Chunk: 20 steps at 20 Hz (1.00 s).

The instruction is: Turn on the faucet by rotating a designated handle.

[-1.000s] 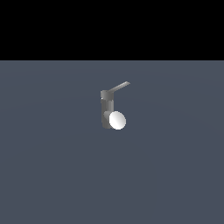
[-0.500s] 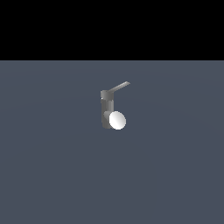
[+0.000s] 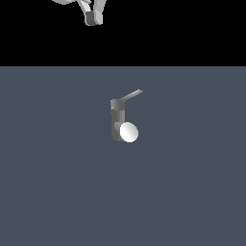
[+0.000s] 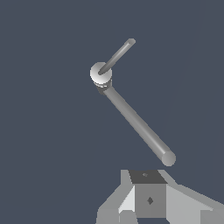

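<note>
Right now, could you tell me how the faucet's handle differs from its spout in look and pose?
In the exterior view, the handle is a thin, light grey bar rising at a slant from the faucet top toward the exterior view's right; the spout is a long, straight tube seen nearly end-on, low on the body. The handle ends plain; the spout ends in a bright white round disc. Both project from the same dark grey body.

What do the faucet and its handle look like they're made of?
It is a simulator render, so this is only a guess. The faucet looks like dull dark grey metal: a matte body with soft shading. Its spout ends in a flat bright white face, perhaps plastic. The handle looks like lighter brushed metal, a plain grey bar with no gloss.
</note>
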Available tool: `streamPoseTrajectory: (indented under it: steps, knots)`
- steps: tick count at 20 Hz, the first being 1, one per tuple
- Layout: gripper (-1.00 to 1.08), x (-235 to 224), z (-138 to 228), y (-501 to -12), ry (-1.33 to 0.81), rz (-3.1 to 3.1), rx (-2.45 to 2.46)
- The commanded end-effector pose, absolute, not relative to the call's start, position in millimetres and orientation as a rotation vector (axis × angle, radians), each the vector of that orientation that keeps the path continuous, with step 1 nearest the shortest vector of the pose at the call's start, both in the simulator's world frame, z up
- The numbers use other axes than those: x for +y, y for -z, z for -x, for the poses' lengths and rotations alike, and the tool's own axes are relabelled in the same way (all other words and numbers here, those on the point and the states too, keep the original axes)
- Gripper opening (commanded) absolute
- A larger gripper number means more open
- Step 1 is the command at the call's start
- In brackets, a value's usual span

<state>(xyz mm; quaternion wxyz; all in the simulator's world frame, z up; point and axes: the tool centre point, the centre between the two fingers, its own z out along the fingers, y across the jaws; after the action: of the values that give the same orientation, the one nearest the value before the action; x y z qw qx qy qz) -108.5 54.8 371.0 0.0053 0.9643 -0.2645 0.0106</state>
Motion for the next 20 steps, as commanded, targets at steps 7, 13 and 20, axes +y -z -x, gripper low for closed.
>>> streamPoseTrajectory:
  steps: [7,13,20]
  knots:
    - [-1.0,47.5,53.2,-325.4,-0.026,-2.92,-1.143]
    - [-1.0,34.4,14.7,-292.5,-0.02,-2.826,-1.362]
    - [-1.0,9.6,-29.8,-251.8,-0.014,-2.684,-1.624]
